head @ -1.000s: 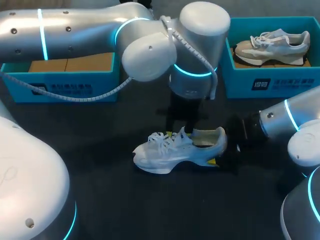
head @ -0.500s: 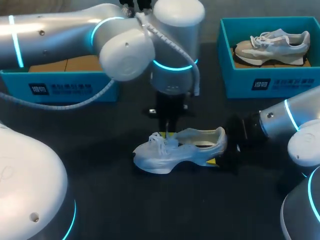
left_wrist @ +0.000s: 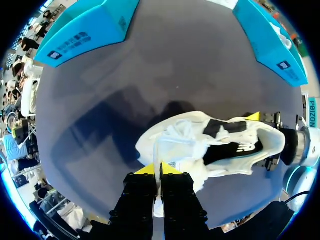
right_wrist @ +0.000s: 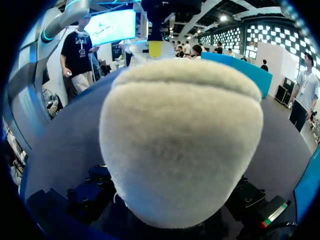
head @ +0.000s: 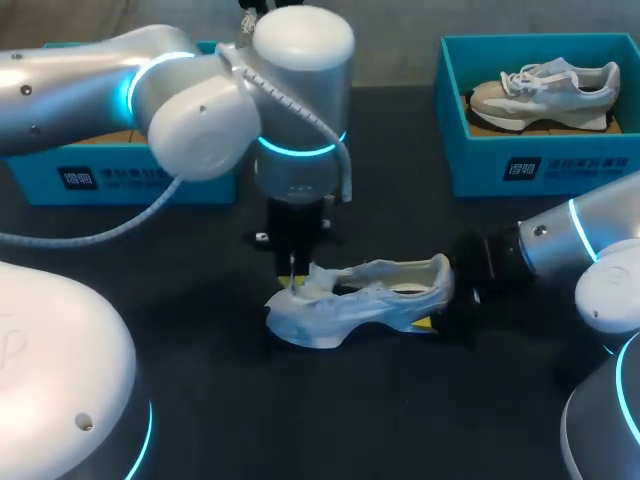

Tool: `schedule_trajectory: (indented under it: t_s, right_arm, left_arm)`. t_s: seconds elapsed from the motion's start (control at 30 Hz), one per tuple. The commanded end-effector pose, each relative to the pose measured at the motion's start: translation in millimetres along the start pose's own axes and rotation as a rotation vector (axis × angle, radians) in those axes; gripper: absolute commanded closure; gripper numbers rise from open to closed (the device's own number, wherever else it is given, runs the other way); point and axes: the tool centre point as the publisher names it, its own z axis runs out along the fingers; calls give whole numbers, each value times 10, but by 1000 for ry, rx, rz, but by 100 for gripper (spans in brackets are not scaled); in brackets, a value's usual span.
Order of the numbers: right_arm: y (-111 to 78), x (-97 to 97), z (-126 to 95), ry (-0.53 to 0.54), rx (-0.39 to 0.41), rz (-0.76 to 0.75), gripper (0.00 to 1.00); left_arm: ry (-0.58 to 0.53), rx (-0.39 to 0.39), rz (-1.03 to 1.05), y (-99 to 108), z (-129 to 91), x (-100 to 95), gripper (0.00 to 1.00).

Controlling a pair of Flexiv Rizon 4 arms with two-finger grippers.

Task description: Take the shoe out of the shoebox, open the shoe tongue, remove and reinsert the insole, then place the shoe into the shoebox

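So the white low-top sneaker [head: 370, 300] is out of its box, sitting on its sole in the middle of the dark worktop [head: 400, 420]. The toe points toward my left side and the heel toward my right.

The left gripper [head: 293, 283] comes straight down over the front of the shoe, right at the lace area. In the left wrist view its two yellow tips are pinched almost together, with just a thin white strip from the upper caught between them. It could be a lace or the edge of the tongue, honestly can't tell which. The laces look bunched and tugged up around that spot.

The right gripper [head: 447, 303] is at the heel end, low to the worktop. One yellow tip pokes out on the near side of the heel and the other finger is on the far side, so it's clamped across the back of the shoe. The fuzzy off-white heel pretty much fills the right wrist view, with black finger parts either side.

At the back left there's an open teal cardboard shoebox [head: 120, 178] with a brown liner showing inside. At the back right a second teal shoebox [head: 500, 165] holds a beige-and-grey sneaker [head: 545, 95] sitting on its sole.
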Motion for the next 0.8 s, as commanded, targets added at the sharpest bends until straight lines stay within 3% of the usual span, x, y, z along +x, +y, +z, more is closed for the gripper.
schedule_trajectory:
  t_s: [0.03,0.13,0.2,0.27,0.33,0.37,0.67,0.8]
  right_arm:
    - [-40,-5,74,0,4,1,100]
    - [-40,-5,74,0,4,1,100]
    - [-40,-5,74,0,4,1,100]
    - [-40,-5,74,0,4,1,100]
    - [-40,-5,74,0,4,1,100]
    - [-40,-5,74,0,4,1,100]
    - [-40,-5,74,0,4,1,100]
    - [-40,-5,74,0,4,1,100]
  left_arm:
    - [46,-22,-6,-16,167,-134,100]
    - [27,-31,-5,7,271,-169,100]
    - [4,-38,-6,16,348,-186,75]
    - [-10,-51,-16,15,413,-201,57]
    - [-17,-54,-19,14,450,-215,13]
    - [-13,-59,-23,13,460,-224,0]
    - [-32,-57,-43,63,486,-296,0]
    - [-6,-36,-36,96,358,-324,0]
